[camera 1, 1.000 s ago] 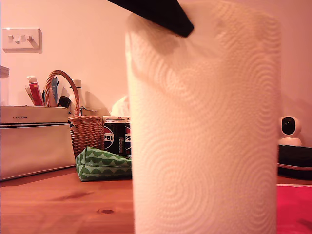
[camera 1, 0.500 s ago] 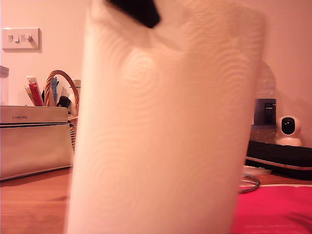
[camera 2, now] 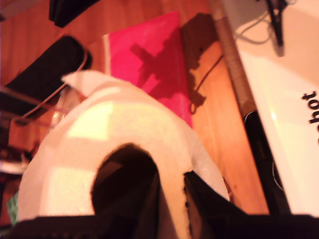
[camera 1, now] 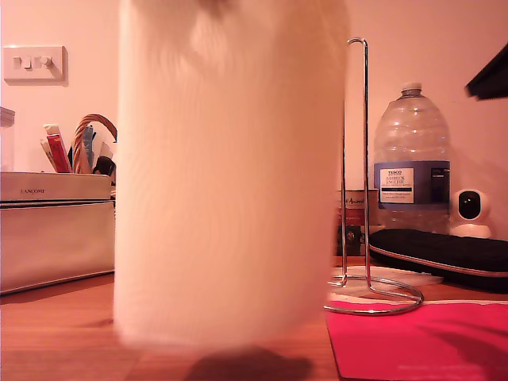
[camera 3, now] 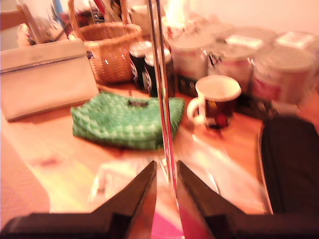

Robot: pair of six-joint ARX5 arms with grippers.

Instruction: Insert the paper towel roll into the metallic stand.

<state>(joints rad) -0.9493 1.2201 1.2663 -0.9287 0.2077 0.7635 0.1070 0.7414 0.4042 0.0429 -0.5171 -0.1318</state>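
Note:
The paper towel roll is a thick white cylinder, blurred, hanging just above the wooden table at the centre-left of the exterior view, with its shadow beneath it. My first gripper is shut on the roll, one finger in the hollow core and one outside the wall. The metallic stand stands upright on its ring base, just to the exterior view's right of the roll. My second gripper is narrowly open, with the stand's upright in line with the gap.
A pink mat lies under the front of the stand's base. Behind it are a water bottle, a black case and a small camera. A white box, wicker basket, green pouch and mug crowd the table's far side.
The roll has swung toward the exterior view's left and come clear of the table. This has uncovered the stand and the bottle behind it.

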